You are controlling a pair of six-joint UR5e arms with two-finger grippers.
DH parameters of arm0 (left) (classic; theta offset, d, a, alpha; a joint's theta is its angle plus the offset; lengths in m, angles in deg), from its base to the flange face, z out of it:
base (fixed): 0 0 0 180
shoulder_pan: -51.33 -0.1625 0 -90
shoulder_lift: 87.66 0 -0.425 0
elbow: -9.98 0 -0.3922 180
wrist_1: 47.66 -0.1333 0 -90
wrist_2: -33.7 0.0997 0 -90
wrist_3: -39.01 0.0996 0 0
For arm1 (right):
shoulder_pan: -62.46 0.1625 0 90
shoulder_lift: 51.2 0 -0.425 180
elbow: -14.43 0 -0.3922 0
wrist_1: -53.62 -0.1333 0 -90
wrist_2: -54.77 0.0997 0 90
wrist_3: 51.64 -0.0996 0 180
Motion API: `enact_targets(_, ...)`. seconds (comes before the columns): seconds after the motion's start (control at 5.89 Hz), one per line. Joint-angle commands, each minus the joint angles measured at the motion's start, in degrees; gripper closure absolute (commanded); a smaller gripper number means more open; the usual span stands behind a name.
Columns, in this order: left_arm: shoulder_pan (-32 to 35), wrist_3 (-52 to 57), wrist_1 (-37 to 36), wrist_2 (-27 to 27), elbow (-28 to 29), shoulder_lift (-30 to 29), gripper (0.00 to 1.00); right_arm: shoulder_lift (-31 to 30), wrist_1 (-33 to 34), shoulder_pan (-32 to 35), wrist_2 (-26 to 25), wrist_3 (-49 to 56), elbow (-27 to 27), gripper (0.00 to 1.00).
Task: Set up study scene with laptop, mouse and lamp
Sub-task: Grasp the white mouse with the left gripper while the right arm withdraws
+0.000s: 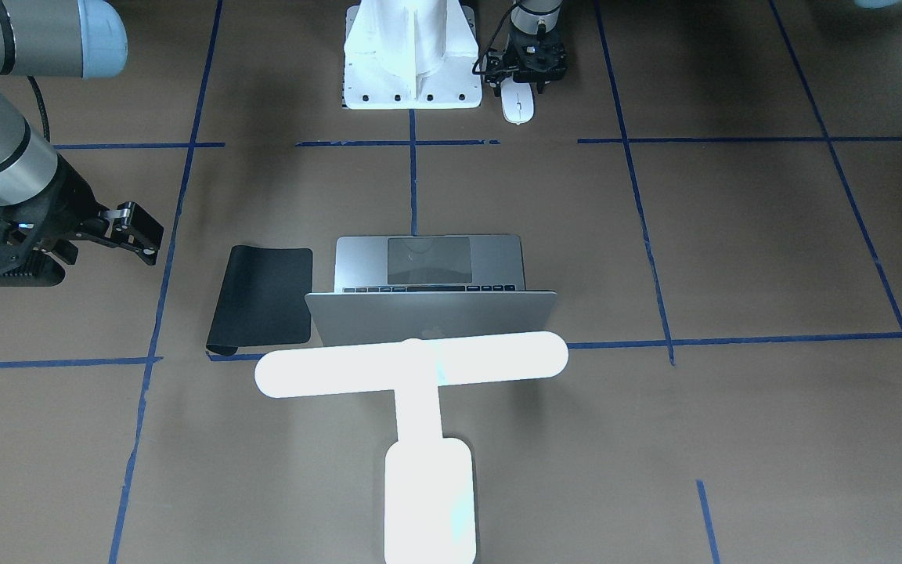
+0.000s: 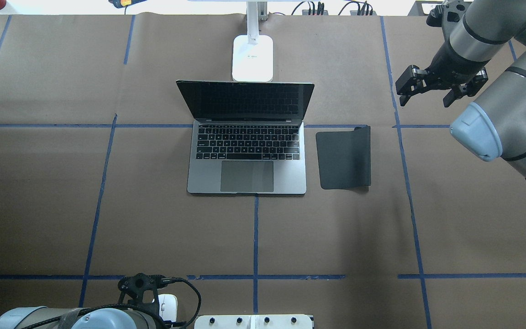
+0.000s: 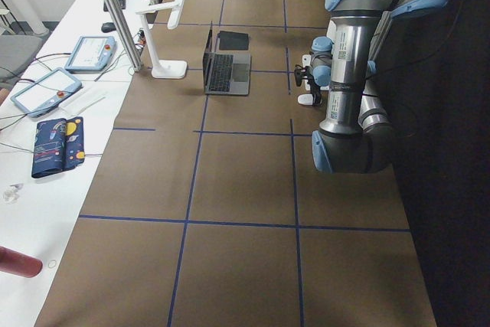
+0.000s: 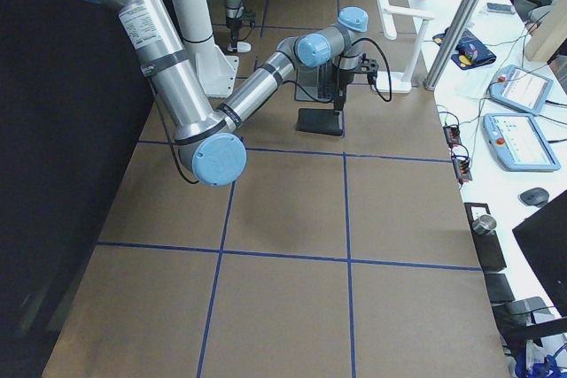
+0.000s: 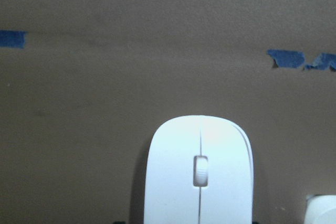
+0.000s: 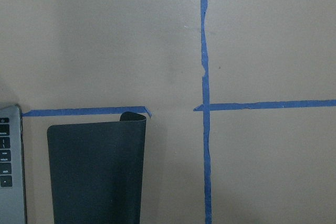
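Note:
The silver laptop (image 2: pixel 247 176) stands open at the table's middle, keyboard toward me. Behind it glows the white lamp (image 1: pixel 412 364), its base (image 2: pixel 252 57) on the table. The white mouse (image 1: pixel 517 102) lies on the table close to my base. My left gripper (image 1: pixel 521 78) is down at the mouse's rear end. In the left wrist view the mouse (image 5: pixel 199 177) fills the bottom centre, with dark fingertips still closing at both its sides. My right gripper (image 2: pixel 427 93) hangs open and empty beyond the far right corner of the black pad (image 2: pixel 344 157).
The black pad (image 1: pixel 263 298) lies flat beside the laptop's right side, one corner curled up (image 6: pixel 134 116). A white ribbed pedestal (image 1: pixel 412 55) stands at my base, next to the mouse. Blue tape lines cross the brown table cover.

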Motion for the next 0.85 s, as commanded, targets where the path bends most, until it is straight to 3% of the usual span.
enact_targets(0.0,0.7,-0.1,0.0,0.1,-0.9,0.0,0.79,-0.6,0.0,0.1,0.0,0.0,-0.5,0.0)
enact_targets(0.17,2.3,0.0,-0.3,0.0,-2.3,0.1,0.82,-1.0,0.0,0.1,0.1,0.0,-1.0,0.0)
enact_targets(0.51,4.9,0.7,-12.1,-0.4,-11.4,-0.6,0.84,-4.2,-0.2,0.1,0.2,0.1,-4.2,0.0)
enact_targets(0.68,6.7,0.9,-14.0,-0.2,-11.3,-5.3,0.84,-7.3,-0.7,0.4,0.2,4.1,-5.9,0.0)
